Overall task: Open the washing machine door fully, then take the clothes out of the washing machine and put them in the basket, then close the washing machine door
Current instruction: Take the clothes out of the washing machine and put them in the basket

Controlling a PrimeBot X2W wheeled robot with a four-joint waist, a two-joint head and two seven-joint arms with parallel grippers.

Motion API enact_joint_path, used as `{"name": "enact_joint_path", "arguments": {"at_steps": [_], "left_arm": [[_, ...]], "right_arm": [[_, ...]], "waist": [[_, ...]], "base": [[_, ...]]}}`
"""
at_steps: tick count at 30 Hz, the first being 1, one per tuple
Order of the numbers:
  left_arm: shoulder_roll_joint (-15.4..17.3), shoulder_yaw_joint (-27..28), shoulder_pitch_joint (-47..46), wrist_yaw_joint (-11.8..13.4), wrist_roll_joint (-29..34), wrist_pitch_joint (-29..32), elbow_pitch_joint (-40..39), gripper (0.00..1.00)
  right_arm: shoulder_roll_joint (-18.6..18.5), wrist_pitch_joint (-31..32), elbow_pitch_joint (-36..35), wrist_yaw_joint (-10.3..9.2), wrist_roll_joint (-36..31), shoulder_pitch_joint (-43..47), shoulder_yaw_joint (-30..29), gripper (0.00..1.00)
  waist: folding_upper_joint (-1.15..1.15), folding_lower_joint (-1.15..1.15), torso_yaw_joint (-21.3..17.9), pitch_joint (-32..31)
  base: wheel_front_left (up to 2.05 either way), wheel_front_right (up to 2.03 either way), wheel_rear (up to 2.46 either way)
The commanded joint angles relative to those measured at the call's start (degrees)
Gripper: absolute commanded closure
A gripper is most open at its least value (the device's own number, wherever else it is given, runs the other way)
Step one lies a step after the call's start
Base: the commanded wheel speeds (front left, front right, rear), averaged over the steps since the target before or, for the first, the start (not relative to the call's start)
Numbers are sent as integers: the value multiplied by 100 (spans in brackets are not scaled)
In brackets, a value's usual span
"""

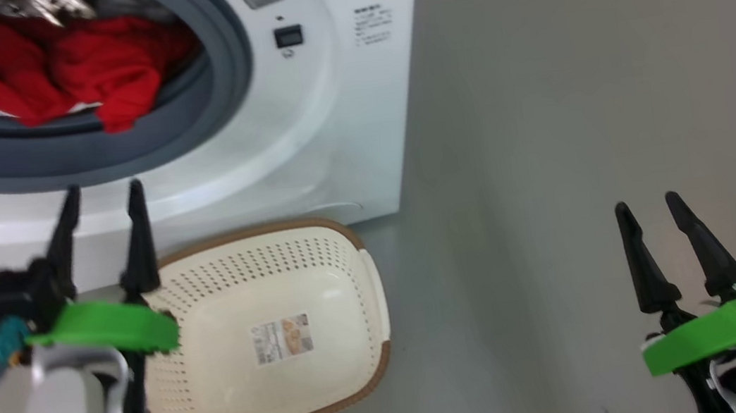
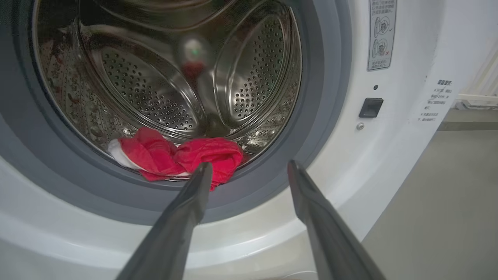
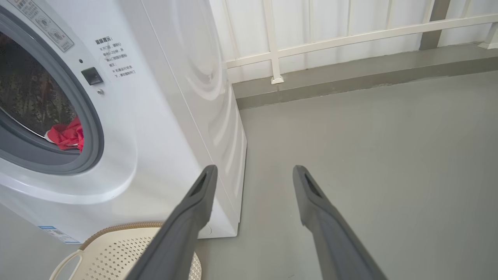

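floor (image 1: pixel 544 140): grey, smooth; carries the machine and the basket.
washing machine (image 1: pixel 339 96): white front-loader at the upper left of the head view, its round opening uncovered and facing the robot.
railing (image 3: pixel 350 35): white bars on a grey kerb, behind the machine in the right wrist view.
rubber ring (image 1: pixel 212 99): grey, runs round the opening.
drum (image 2: pixel 155 89): perforated steel, shiny, with raised paddles.
basket (image 1: pixel 255 264): cream with perforated walls and a brown rim, on the floor right against the machine's front, below the opening. No fabric in it.
clothes (image 1: pixel 87 73): red with a bit of white, heaped at the drum's bottom front. One fold droops over the ring's lower lip. All of it is inside the machine.
left gripper (image 1: pixel 104 190): jaws spread wide, nothing between them. Tips sit in front of the white panel just under the ring, above the basket's left edge. In the left wrist view the fingers aim at the lower lip and one tip overlaps the red fold; from the head view the tips are short of the fabric.
right gripper (image 1: pixel 646 201): jaws spread wide, empty. Over bare floor, well to the right of the machine and basket.
paper label (image 1: pixel 284 338): stuck flat on the basket's bottom.
latch slot (image 1: pixel 289 35): small dark square on the panel, right of the ring.
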Motion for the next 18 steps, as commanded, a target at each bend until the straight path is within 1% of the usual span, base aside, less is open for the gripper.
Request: {"name": "enact_joint_path", "arguments": {"at_steps": [1, 10, 16, 17, 18], "left_arm": [[212, 183, -199, 5, 59, -28, -35, 0], [848, 191, -1628, 5, 218, -28, 1462, 0], [1213, 104, -2524, 16, 378, 0, 2372, 0], [1316, 59, -2835, 15, 412, 12, 2640, 0], [1350, 51, -2965, 16, 413, 54, 2793, 0]], "right_arm": [[-10, -37, -132, 37, 6, -146, 148, 0], [95, -37, -141, 37, 89, -504, 203, 0], [129, -37, -163, 37, 133, -678, 233, 0], [137, -37, -169, 37, 153, -752, 234, 0], [140, -37, -173, 37, 163, -784, 233, 0]], "waist": [[0, 0, -298, 321], [0, 0, -848, 966], [0, 0, -1075, 1305], [0, 0, -1126, 1412], [0, 0, -1145, 1445]], "base": [[0, 0, 0], [0, 0, 0], [0, 0, 0], [0, 0, 0], [0, 0, 0]]}}
